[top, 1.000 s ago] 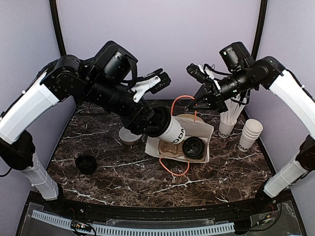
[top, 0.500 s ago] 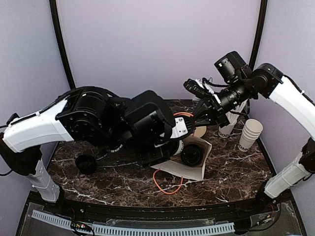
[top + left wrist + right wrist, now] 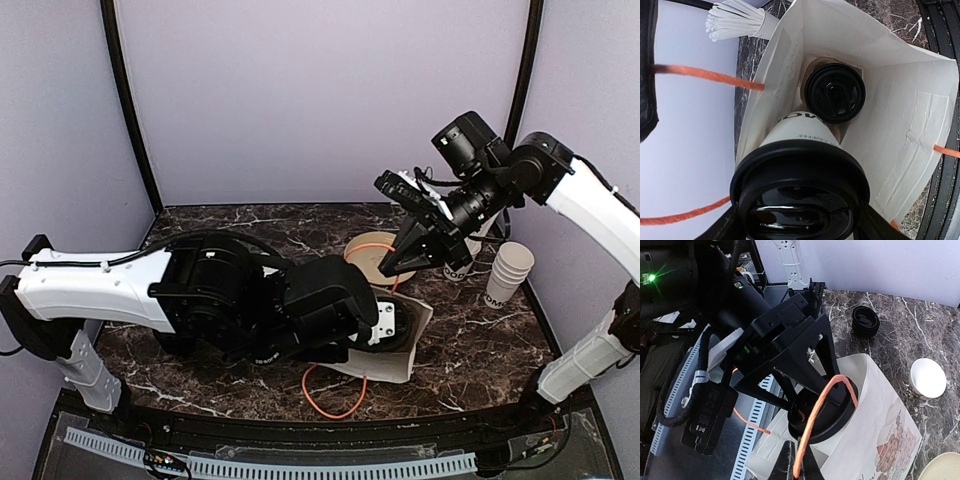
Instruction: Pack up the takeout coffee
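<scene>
**Top view.** Vs. 1 s ago: L gripper (image 3: 380,325) down from mid-air to the mouth of the bag (image 3: 408,352). R gripper (image 3: 392,268) lower and closer in. Bag shifted, mouth tipped toward L side.

**L wrist view.** Grasped between wide-set L fingers (image 3: 727,227): lidded cup (image 3: 800,134), base-first in the bag mouth, not yet seated. 2nd cup (image 3: 834,92) already deep inside, lid facing the lens.

**R wrist view.** R fingers pinched shut on the orange handle (image 3: 826,394), lifting one bag wall so the mouth stays open.

**Step in hand (judged):** seating the cup beside the 2nd.
- Keep the handle taut.
- Slide the cup in straight along the free side, clear of the 2nd lid and the paper wall.
- Release only once the base rests firm & upright.
</scene>
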